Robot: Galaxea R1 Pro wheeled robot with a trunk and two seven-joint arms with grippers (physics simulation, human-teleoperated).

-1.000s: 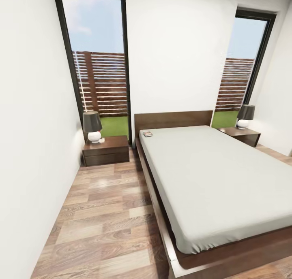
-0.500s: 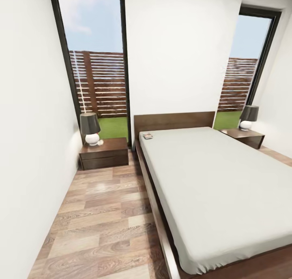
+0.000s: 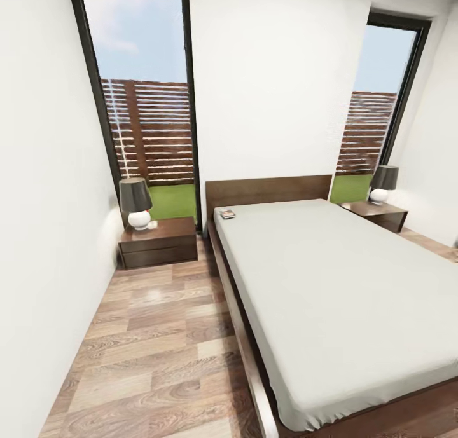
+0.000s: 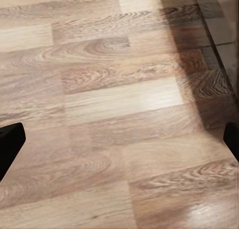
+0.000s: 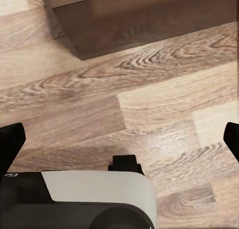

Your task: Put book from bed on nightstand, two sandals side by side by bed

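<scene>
bed [image 3: 343, 285] far ahead of both claws | nightstand [image 3: 159, 242] left of it, apart | book [image 3: 227, 214] on mattress corner by headboard, cover too small to read | left claw [image 4: 119, 139], right claw [image 5: 119, 139] spread wide over floor

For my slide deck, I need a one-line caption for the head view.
Bedroom approach: book on the bed near the headboard, a lamp-topped nightstand at each side.
</scene>
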